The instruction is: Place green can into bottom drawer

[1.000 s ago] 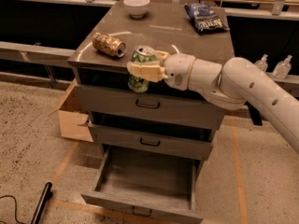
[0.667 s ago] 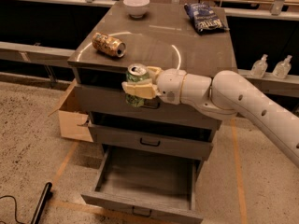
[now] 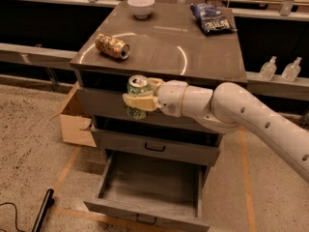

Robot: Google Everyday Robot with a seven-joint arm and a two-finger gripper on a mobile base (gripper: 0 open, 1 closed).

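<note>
The green can (image 3: 137, 88) is upright in my gripper (image 3: 140, 94), whose pale fingers are shut around its middle. It hangs in the air in front of the top drawer's face, above the bottom drawer (image 3: 149, 187). That drawer is pulled open and its grey inside is bare. My white arm (image 3: 251, 117) reaches in from the right.
A gold-tan can (image 3: 112, 46) lies on its side on the cabinet top (image 3: 193, 57), with a white bowl (image 3: 141, 6) and a blue chip bag (image 3: 210, 16) at the back. A cardboard box (image 3: 76, 122) stands left of the cabinet. Two clear bottles (image 3: 280, 69) stand at the right.
My gripper has carried the green can down, from the cabinet's top edge to in front of the top drawer's face.
</note>
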